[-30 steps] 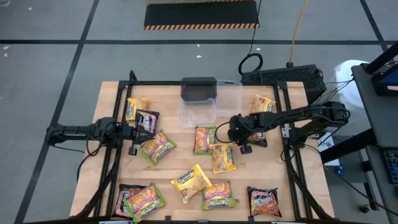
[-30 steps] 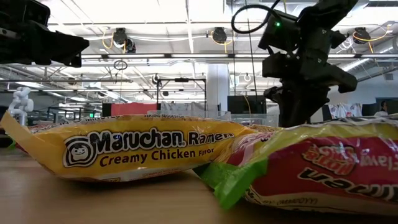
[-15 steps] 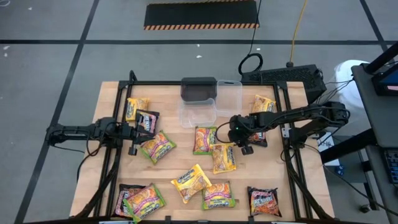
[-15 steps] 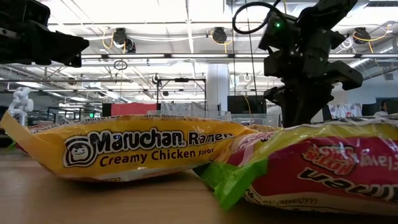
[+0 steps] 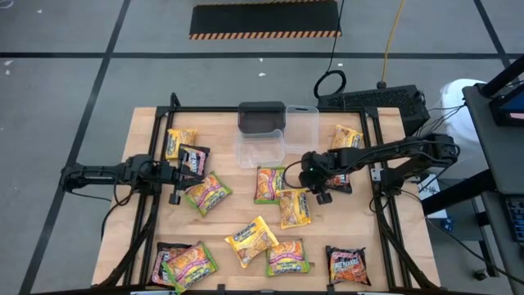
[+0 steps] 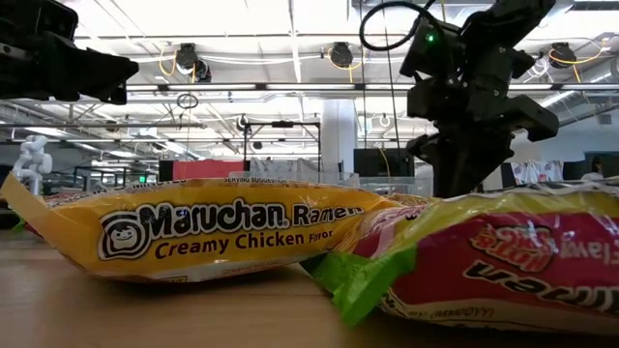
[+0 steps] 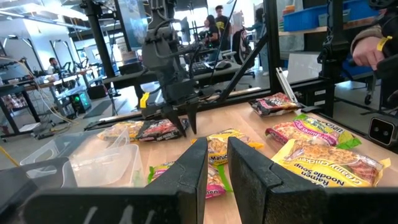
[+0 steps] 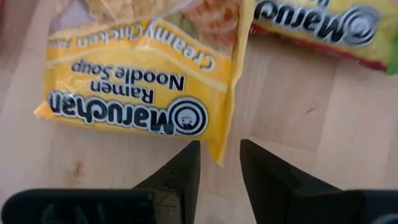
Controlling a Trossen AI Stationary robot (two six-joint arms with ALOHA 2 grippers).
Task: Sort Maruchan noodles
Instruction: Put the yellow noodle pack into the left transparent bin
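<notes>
Several Maruchan noodle packets lie flat and scattered on the wooden table [image 5: 393, 246]. My right gripper [image 5: 304, 182] hangs open, pointing steeply down, above the far right corner of a yellow Creamy Chicken packet [image 8: 143, 81] [image 5: 293, 209]. That corner shows below the gap between the fingers [image 8: 180, 171], clear of them. A green-edged packet [image 5: 268, 182] lies next to it. My left gripper [image 5: 182, 172] [image 7: 217, 165] waits level at the table's left, open by a narrow gap, beside a dark packet [image 5: 194, 158].
Two clear tubs [image 5: 262, 147] [image 5: 301, 123] and a dark grey box [image 5: 262, 116] stand at the far middle. More packets lie along the near edge [image 5: 251, 240] [image 5: 347, 264] [image 5: 184, 264] and at the far right [image 5: 347, 138]. People show beyond the table [image 7: 217, 18].
</notes>
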